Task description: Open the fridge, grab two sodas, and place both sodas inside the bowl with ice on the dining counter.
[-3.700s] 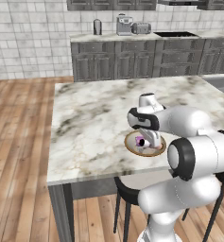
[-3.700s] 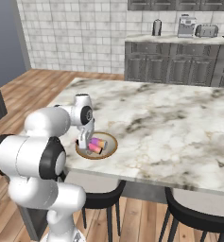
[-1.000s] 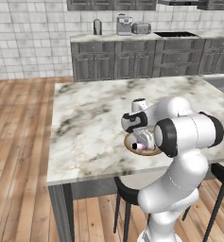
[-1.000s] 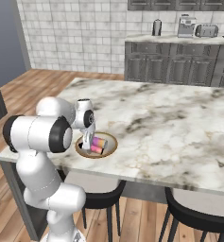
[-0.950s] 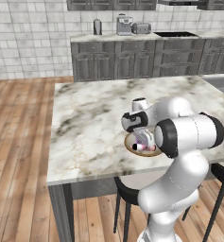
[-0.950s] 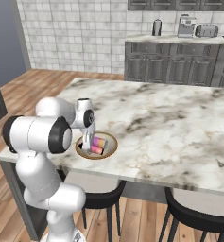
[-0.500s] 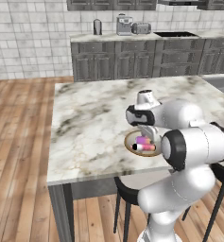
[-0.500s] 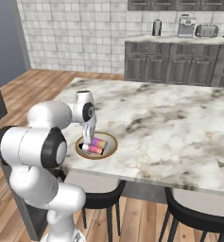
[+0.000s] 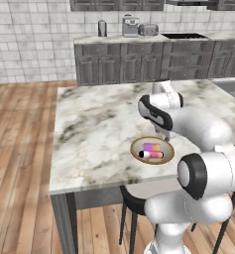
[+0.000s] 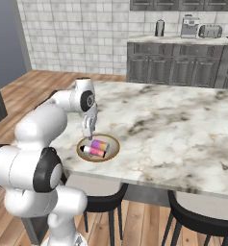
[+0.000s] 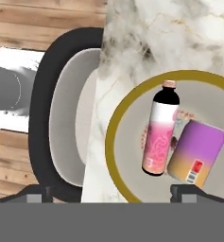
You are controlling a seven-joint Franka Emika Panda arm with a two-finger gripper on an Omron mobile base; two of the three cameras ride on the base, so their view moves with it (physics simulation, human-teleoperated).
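The bowl with ice [image 9: 152, 150] [image 10: 98, 148] [image 11: 114, 124] sits near the front edge of the white marble dining counter [image 9: 99, 124] [image 10: 183, 125]. Both sodas lie inside it, side by side: the slim pink bottle [image 11: 160, 134] [image 10: 94, 152] with its black neck, and the short purple-pink can [image 11: 196, 151] [image 10: 99, 144]. My gripper [image 10: 89, 133] [image 11: 112, 191] hangs just above the bowl, open, with nothing between its fingers. The fridge is out of view.
A black round stool [image 11: 52, 118] [image 10: 103, 199] stands under the counter edge below the bowl, and another stool [image 10: 202, 218] to the right. Dark cabinets [image 9: 139, 64] with a toaster [image 9: 147, 30] line the back wall. Wooden floor [image 9: 20, 149] lies left of the island.
The gripper's jaws have spread wide and the hand has lifted a little off the bowl. The can now lies loose beside the bottle.
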